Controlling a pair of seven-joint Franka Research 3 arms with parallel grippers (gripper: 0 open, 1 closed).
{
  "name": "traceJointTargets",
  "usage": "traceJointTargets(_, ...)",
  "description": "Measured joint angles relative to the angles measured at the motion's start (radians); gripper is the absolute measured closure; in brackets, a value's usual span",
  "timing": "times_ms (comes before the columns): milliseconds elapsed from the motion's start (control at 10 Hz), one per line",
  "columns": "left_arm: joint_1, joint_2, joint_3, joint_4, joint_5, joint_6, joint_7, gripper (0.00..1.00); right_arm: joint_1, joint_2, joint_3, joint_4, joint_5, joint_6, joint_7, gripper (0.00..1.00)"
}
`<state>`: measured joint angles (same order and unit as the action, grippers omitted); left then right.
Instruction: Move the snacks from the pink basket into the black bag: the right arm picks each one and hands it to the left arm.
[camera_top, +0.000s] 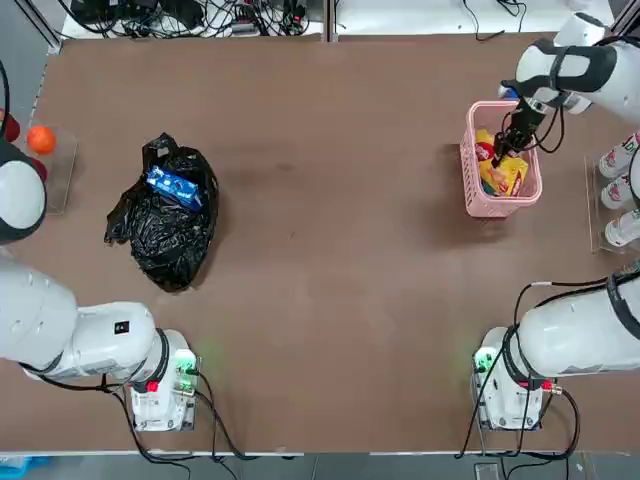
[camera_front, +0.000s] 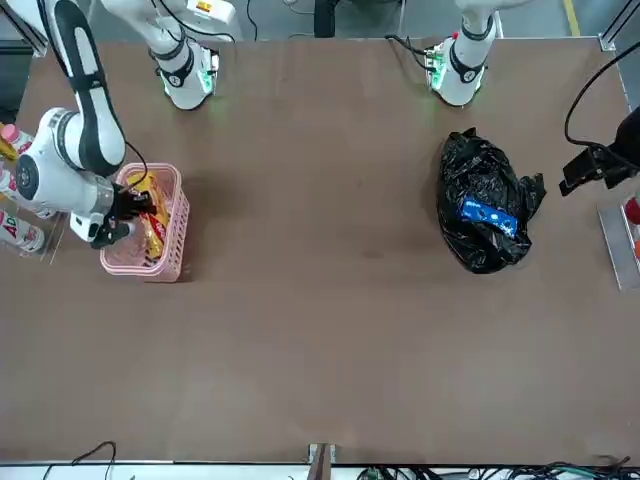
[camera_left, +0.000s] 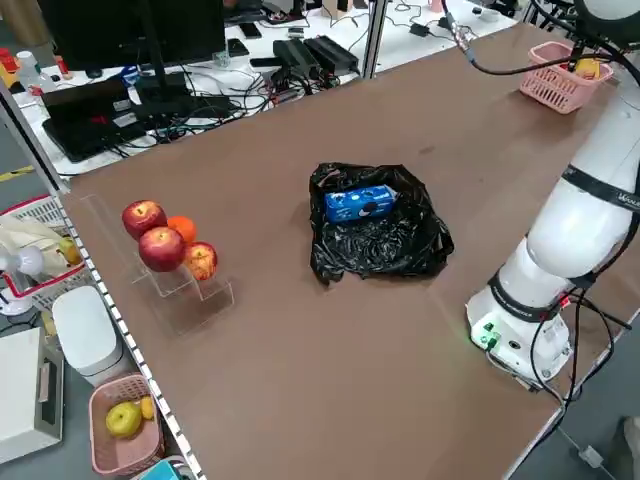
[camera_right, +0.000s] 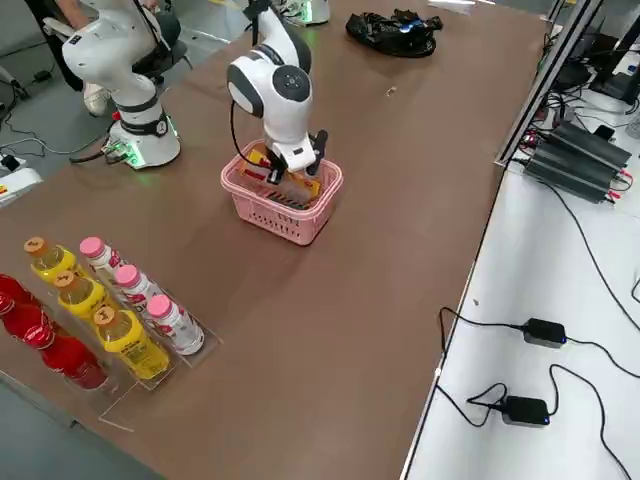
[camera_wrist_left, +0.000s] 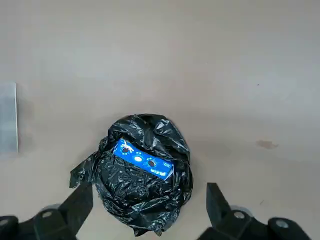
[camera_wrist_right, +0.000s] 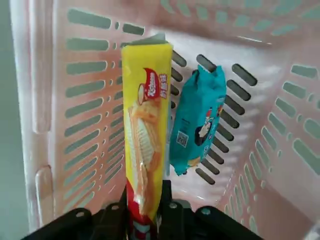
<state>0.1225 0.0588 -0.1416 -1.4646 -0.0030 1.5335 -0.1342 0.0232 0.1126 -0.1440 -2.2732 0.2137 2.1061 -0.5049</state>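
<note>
A robotics lab — cable-strewn bench (camera_left: 250, 60), power supplies (camera_right: 575, 160), two bolted-down arms.

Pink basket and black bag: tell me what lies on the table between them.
Nothing: in the top view the brown table is bare between the pink basket and the black bag. The front view shows the same.

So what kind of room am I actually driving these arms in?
Most likely a robotics lab or data-collection workbench: a brown table with two fixed arms, tangled cables and power bricks on the benches around it, and clear racks of drink bottles and fruit staged as props.
</note>
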Motion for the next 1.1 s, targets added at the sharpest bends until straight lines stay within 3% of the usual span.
traceJointTargets(800, 0.006, 0.000, 0.000, 0.000, 0.000, 0.000, -0.004, 0.00, -0.001, -0.004, -0.003, 0.178, 0.000, -0.257, 0.000, 0.76)
traceJointTargets(1100, 0.006, 0.002, 0.000, 0.000, 0.000, 0.000, -0.004, 0.00, -0.001, -0.007, -0.002, 0.308, 0.000, -0.385, 0.000, 0.76)
